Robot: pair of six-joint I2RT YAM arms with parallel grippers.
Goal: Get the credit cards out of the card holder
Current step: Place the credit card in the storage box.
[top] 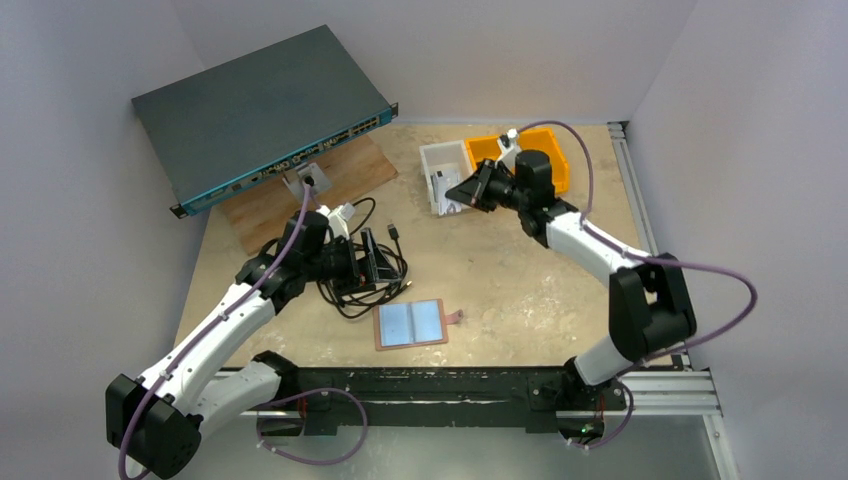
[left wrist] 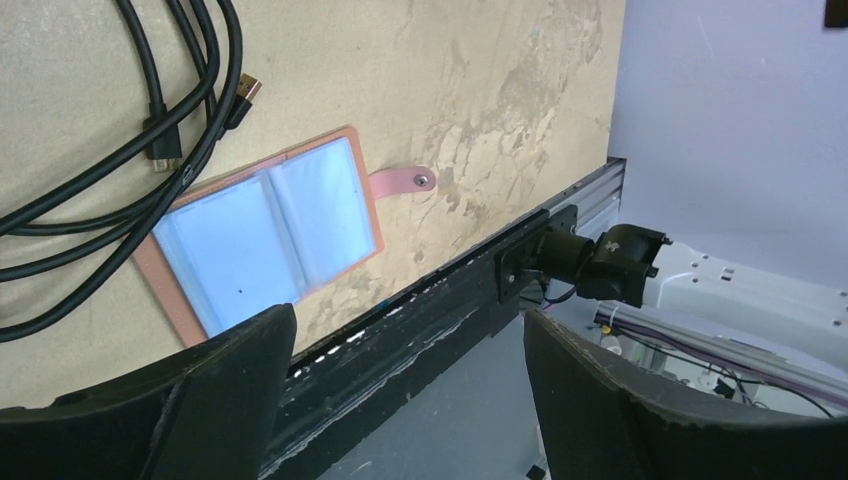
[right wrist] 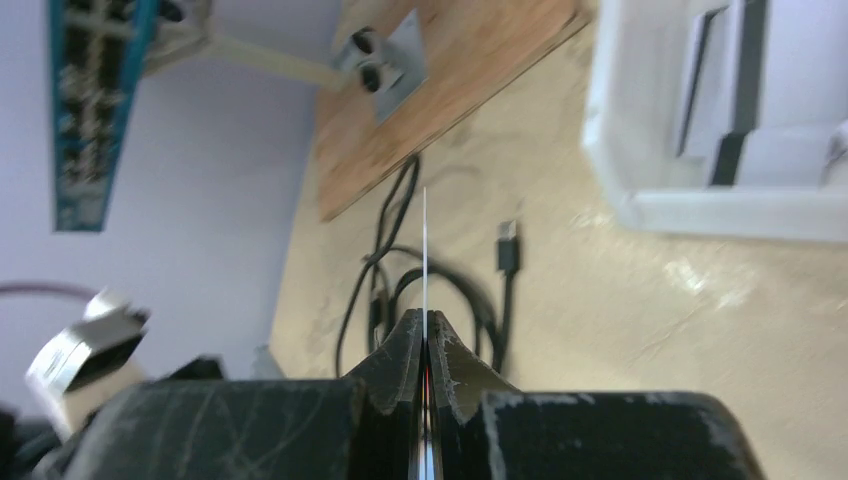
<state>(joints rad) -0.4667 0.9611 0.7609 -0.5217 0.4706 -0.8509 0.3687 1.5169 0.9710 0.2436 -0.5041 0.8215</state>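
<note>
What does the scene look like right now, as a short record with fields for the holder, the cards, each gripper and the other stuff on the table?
holder: card holder lies open and flat near the table's front edge, clear pockets up, tab to its right
cards: one card seen edge-on, pinched in the right gripper; others in the white bin
left gripper: open, holding nothing, above the front rail beside the holder
right gripper: shut on the card, near the white bin
other: black cables, orange bin, network switch, wooden board

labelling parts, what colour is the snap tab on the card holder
Pink, with a small metal snap; the tab on the card holder shows best in the left wrist view.
</note>
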